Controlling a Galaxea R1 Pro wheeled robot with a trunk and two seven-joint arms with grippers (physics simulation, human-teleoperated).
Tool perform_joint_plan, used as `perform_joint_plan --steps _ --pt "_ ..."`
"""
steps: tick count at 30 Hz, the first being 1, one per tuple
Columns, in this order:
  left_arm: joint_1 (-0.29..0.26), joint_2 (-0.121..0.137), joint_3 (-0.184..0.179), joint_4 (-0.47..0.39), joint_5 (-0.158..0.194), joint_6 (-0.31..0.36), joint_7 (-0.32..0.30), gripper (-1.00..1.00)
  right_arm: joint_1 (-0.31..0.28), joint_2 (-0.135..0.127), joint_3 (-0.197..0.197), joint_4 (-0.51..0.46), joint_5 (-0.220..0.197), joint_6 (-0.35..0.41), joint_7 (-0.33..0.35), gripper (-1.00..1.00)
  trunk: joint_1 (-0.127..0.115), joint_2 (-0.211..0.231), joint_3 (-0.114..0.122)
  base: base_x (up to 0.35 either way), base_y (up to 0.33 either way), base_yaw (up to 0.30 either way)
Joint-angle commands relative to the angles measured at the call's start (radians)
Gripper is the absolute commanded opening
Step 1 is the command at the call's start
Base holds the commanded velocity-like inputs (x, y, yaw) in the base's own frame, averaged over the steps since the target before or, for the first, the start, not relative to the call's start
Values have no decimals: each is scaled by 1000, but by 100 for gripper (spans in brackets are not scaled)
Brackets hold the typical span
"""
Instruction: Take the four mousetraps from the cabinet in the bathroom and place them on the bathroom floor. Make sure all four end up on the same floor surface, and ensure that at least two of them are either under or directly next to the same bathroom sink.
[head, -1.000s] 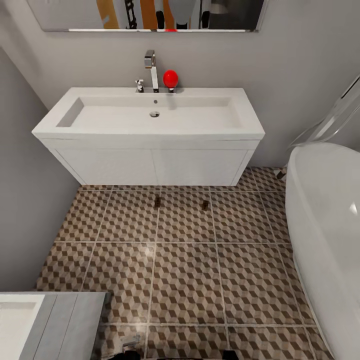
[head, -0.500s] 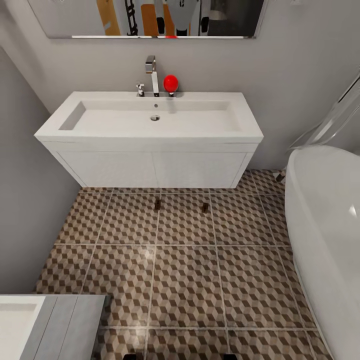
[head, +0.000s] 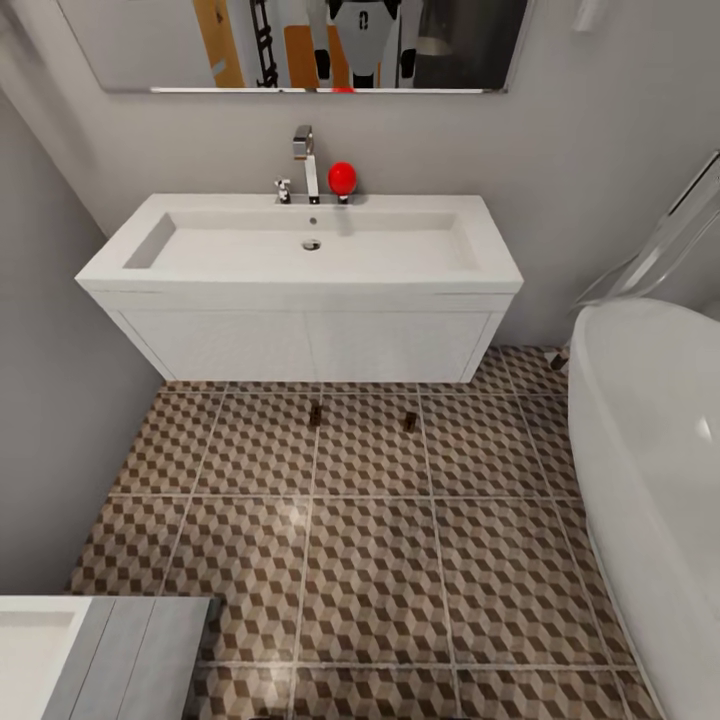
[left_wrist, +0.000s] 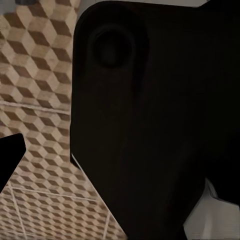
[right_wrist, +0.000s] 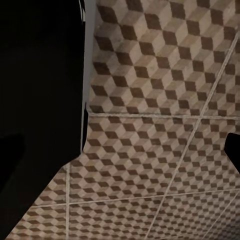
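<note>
two small brown mousetraps (head: 315, 414) (head: 409, 423) lie apart on the cube-patterned bathroom floor (head: 370, 560), just in front of the white sink (head: 300, 258) with its chrome tap (head: 305, 160) and a red ball (head: 342, 177). a white bathtub (head: 650, 470) stands at the right. each gripper's opening cannot be told from the wrist views.

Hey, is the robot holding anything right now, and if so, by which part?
No, the robot is holding nothing. Two mousetraps lie on the bathroom floor, unheld.
</note>
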Motion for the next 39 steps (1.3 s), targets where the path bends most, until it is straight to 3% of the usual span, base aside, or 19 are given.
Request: perform_joint_plan --steps 1,26,39 --pt "5 0 6 1 6 -10 1 100 1 0 -8 3 10 -6 -2 100 0 0 1 0 0 0" --pt "39 1 7 3 7 -50 1 100 8 1 -8 3 8 -6 6 100 0 0 39 0 0 -7" --pt "39 0 7 3 7 -46 2 100 8 2 -8 3 7 5 10 100 0 0 45 0 0 -21"
